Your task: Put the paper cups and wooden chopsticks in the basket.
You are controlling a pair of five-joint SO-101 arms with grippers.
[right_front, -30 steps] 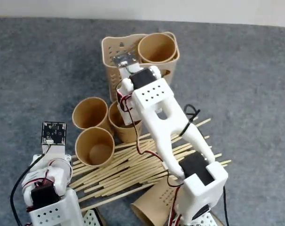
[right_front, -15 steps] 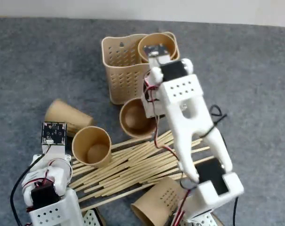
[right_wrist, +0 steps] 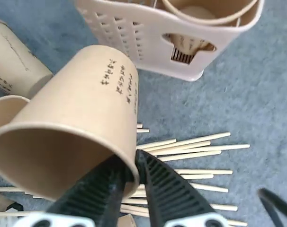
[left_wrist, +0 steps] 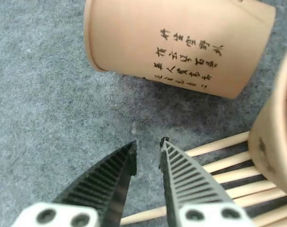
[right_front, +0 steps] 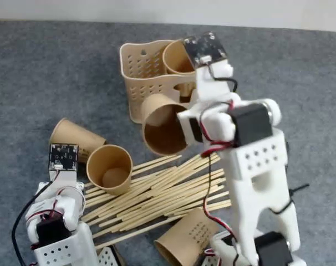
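My right gripper (right_wrist: pixel 135 163) is shut on the rim of a tan paper cup (right_wrist: pixel 82 127), held tilted off the carpet just in front of the beige basket (right_wrist: pixel 148 33). From above, that held cup (right_front: pixel 161 130) hangs beside the basket (right_front: pixel 143 72), which contains another cup (right_front: pixel 176 55). Wooden chopsticks (right_front: pixel 162 191) lie in a loose pile on the carpet. One cup (right_front: pixel 108 169) stands upright at the pile's left end, and another (right_front: pixel 72 137) lies on its side beyond it. My left gripper (left_wrist: pixel 148 143) hovers slightly open over bare carpet near that fallen cup (left_wrist: pixel 176 45).
A further cup (right_front: pixel 187 244) lies on its side near the right arm's base. The left arm (right_front: pixel 54 221) sits low at the front left. Grey carpet (right_front: pixel 40 72) stretches to the left of the basket and also to its right.
The right arm lifted one cup out of the group and swung it up and right, next to the basket. A neighbouring cup toppled to the left. The left arm stayed put.
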